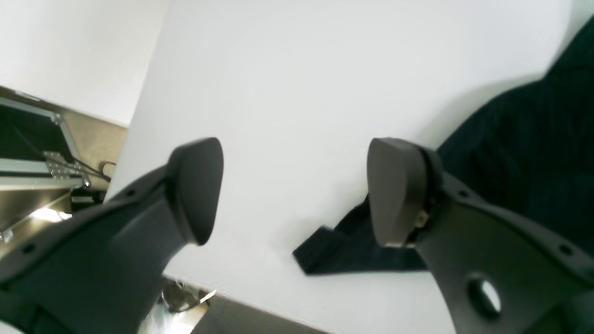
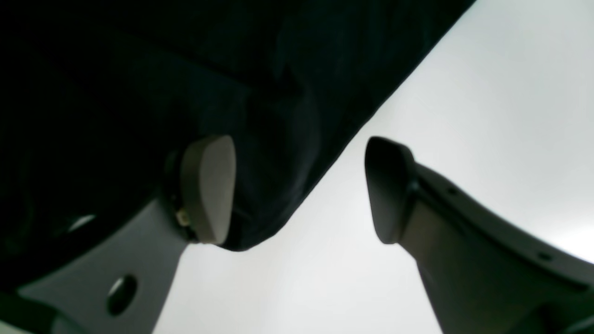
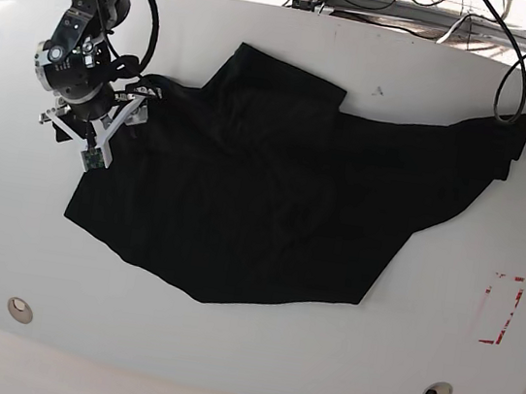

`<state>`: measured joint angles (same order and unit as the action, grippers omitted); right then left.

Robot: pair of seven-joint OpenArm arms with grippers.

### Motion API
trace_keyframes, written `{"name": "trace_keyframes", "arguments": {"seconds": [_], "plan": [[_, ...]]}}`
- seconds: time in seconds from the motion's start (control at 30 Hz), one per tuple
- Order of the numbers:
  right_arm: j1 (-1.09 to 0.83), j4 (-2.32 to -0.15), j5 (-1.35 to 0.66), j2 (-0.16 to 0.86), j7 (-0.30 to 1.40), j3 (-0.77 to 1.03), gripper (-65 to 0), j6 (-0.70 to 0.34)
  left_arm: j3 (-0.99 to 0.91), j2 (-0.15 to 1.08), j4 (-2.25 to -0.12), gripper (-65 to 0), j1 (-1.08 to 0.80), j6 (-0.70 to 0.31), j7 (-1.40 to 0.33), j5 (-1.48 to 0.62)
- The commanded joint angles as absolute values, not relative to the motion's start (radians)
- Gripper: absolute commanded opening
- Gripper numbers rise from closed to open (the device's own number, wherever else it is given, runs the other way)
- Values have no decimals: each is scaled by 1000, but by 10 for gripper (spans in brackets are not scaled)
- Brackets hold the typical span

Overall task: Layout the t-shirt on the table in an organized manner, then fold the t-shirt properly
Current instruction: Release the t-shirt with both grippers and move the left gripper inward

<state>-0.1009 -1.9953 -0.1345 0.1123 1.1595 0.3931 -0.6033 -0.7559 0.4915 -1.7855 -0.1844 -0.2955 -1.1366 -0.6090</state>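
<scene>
The black t-shirt (image 3: 273, 198) is spread across the white bench (image 3: 221, 358), long axis left-to-right. Both hands are spread, empty: right hand (image 3: 97, 125) at the left edge, left hand (image 1: 297, 190) beside the upper-right corner.

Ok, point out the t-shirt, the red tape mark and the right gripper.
t-shirt (image 3: 271, 208): base view, middle of the fabric.
red tape mark (image 3: 502, 309): base view, its outline.
right gripper (image 2: 299, 190): right wrist view, midway between fingertips.
</scene>
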Motion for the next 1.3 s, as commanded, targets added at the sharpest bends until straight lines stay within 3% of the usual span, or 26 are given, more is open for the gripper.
{"name": "trace_keyframes", "arguments": {"seconds": [0.0,0.77,1.27], "plan": [[-50,-1997,-139,122,1147,397,-222,-605,-725,513,-1804,-192,-145,-300,-1110,-636],[94,-1870,-134,93,1115,395,-225,-605,-357,288,-1900,-192,51,-300,-1109,-634],[87,-1868,-134,93,1115,395,-225,-605,-162,59,-1762,-192,85,-298,-1109,-522]]}}
